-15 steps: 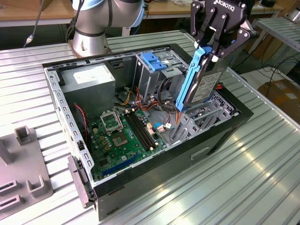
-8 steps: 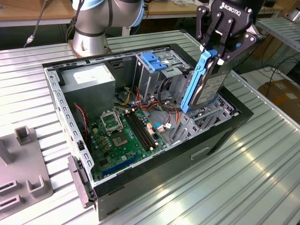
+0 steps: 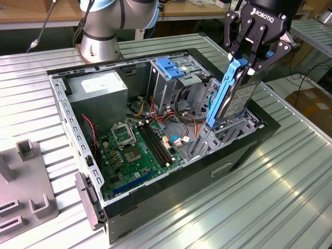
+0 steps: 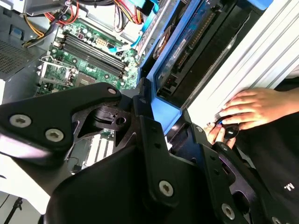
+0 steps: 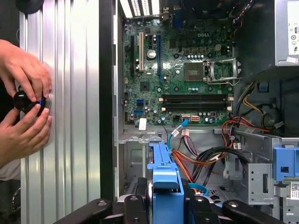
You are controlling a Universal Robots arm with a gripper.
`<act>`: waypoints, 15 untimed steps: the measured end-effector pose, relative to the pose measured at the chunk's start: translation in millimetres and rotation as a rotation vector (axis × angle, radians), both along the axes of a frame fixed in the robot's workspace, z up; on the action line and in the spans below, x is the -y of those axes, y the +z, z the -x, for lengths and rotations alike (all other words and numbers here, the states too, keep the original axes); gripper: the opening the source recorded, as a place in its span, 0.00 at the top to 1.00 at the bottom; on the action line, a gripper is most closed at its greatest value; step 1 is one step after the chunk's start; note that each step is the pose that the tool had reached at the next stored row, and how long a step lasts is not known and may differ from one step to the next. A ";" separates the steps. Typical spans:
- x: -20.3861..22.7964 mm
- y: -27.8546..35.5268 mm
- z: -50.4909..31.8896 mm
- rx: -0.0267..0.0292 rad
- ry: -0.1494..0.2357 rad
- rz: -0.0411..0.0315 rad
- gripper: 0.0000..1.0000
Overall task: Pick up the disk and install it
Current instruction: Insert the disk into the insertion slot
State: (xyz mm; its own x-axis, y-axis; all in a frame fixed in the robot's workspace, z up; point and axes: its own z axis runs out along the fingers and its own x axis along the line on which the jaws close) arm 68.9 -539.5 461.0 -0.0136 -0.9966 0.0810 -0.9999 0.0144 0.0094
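The gripper (image 3: 247,65) has its jaws closed on the upper end of the disk (image 3: 236,101), pinching it from both flat sides. The disk stands almost upright with a slight tilt, its blue rail facing the exterior view's left. Its lower end dips into the metal bay at the front corner of the open computer case (image 3: 207,171), while most of it rises above the case rim.

The case lies on its side on the ribbed metal surface (image 3: 270,207). Inside it are:
- a green motherboard (image 3: 137,148)
- a grey power supply (image 3: 101,91)
- a tall drive cage topped by a blue latch (image 3: 168,67)
- loose red, orange and yellow cables (image 3: 179,111)

In the first wrist view, a person's hands (image 5: 25,133) rest on the surface beside the case, pinching a small black round object (image 5: 23,100). A grey fixture (image 3: 39,205) sits at the exterior view's left, well apart from the case.
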 end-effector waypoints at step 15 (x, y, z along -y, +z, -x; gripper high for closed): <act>0.4 -11.9 -2.7 -0.0003 -0.016 0.0027 0.63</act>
